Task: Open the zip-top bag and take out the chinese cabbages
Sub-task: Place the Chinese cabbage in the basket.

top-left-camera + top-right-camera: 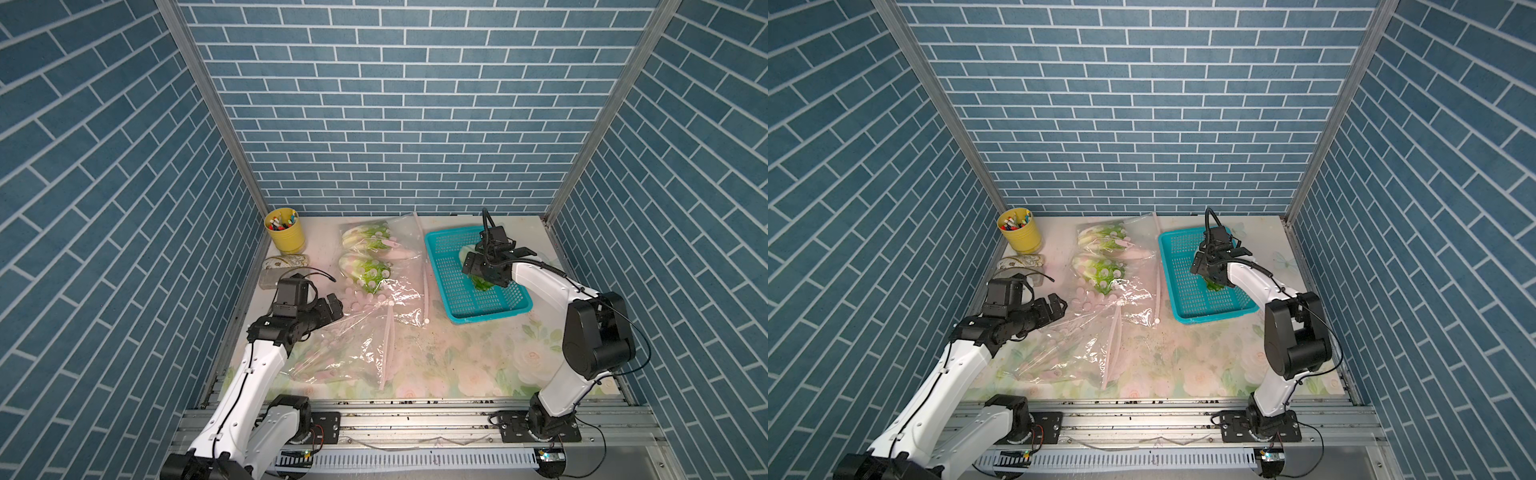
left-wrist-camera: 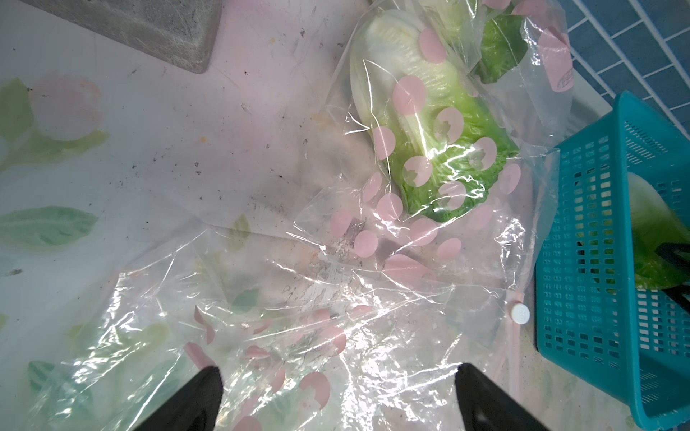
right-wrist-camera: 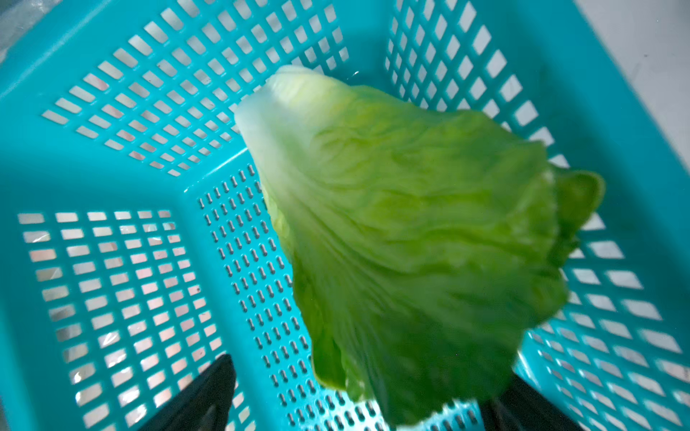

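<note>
In a top view, the right claw (image 1: pixel 484 270) hangs spread over the basket (image 1: pixel 457 303); two cabbages (image 1: pixel 365 241) lie inside the bag (image 1: pixel 374 320) on the surface (image 1: pixel 478 365). Left wrist: the left claw (image 2: pixel 338 373) gapes empty above the bag. Right wrist: the third cabbage (image 3: pixel 410 242), blurred, is loose in the basket. Next, probably, a reach into the bag's mouth.

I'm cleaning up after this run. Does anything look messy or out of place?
Yes. An empty bag lies crumpled in front of the open left gripper, and dark dirt smudges the table cover beside it. Nothing looks spilled.
</note>
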Action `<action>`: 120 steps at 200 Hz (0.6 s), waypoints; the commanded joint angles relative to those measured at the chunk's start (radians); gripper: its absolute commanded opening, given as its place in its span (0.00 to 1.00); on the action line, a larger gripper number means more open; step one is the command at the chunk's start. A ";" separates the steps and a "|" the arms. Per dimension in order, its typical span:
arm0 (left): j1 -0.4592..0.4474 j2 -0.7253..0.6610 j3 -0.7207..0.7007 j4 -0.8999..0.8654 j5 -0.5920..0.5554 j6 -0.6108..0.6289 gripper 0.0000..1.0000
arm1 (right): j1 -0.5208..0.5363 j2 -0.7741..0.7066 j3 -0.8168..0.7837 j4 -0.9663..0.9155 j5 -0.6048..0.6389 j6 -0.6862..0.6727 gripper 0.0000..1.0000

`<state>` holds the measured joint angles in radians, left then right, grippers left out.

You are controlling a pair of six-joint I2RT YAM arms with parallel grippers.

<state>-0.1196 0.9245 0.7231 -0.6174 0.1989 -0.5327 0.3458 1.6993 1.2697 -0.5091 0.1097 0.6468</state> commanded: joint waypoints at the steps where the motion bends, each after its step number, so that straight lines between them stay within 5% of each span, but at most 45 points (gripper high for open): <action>1: -0.027 0.018 0.036 -0.019 -0.032 0.023 1.00 | -0.001 -0.068 0.038 -0.133 0.019 -0.002 0.99; 45: -0.124 0.089 0.088 -0.020 -0.090 0.061 1.00 | 0.002 -0.178 0.024 -0.235 0.040 -0.029 0.93; 120: -0.465 0.452 0.386 -0.039 -0.225 0.079 1.00 | 0.004 -0.516 -0.092 -0.146 -0.091 -0.232 0.62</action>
<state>-0.5026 1.2812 1.0309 -0.6426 0.0383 -0.4541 0.3466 1.2831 1.2407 -0.6849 0.0704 0.5152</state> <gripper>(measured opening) 0.996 0.644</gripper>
